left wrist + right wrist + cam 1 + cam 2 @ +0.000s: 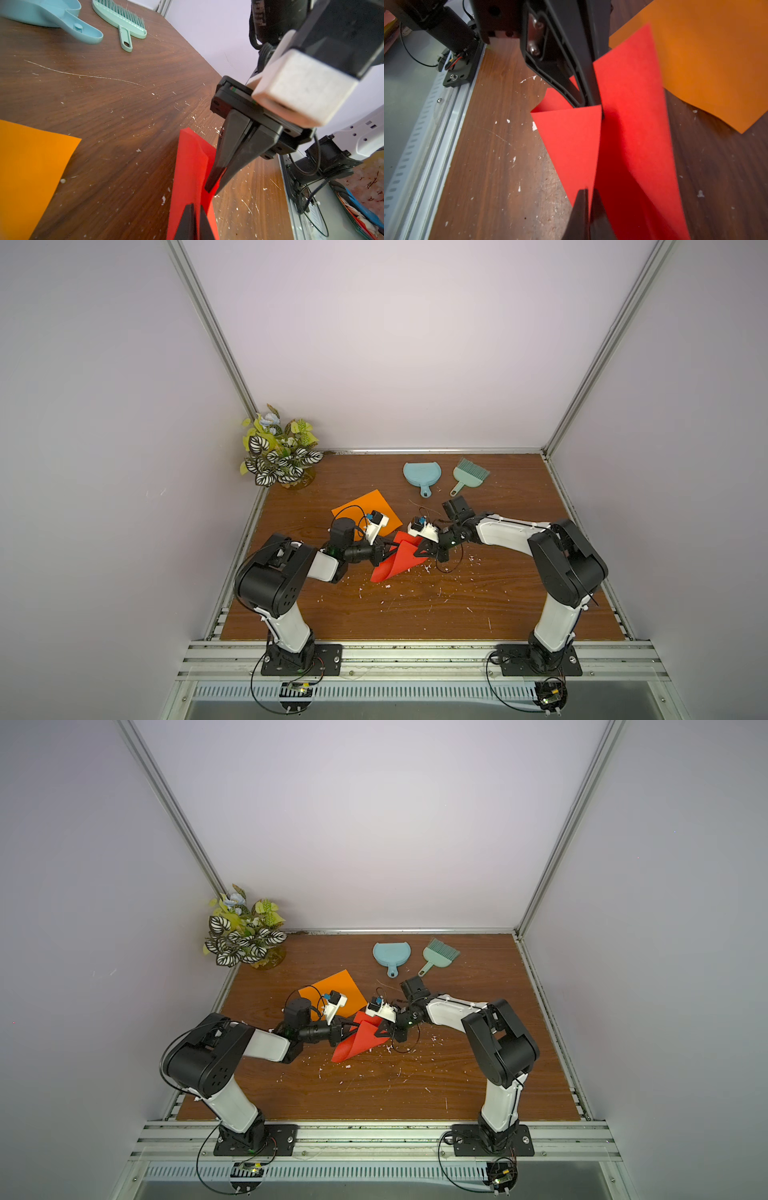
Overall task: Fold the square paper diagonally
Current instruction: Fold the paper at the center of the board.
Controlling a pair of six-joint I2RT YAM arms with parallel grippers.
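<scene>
Status of fold: the red paper (394, 563) hangs between the two arms over the middle of the worktop (415, 614), bent into an open loop and not yet creased. The left jaws are clamped together on one corner of the sheet, as the right wrist view shows plainly. The right jaws are clamped together on the edge of the sheet facing them, as the left wrist view shows.

The two pinch points stand near each other, tip facing tip, with the paper between and below them. From the jaws the loop runs down toward the near-left of the worktop. Whether its rounded bottom touches the wood cannot be told. Both arms are equally near.

Judgement: the coming move turns on bringing the two layers corner to corner, so that the bend follows the diagonal before it is pressed flat. Risk noted: the layers appear offset.

The orange sheet (374, 502) lies flat behind, untouched.
</scene>
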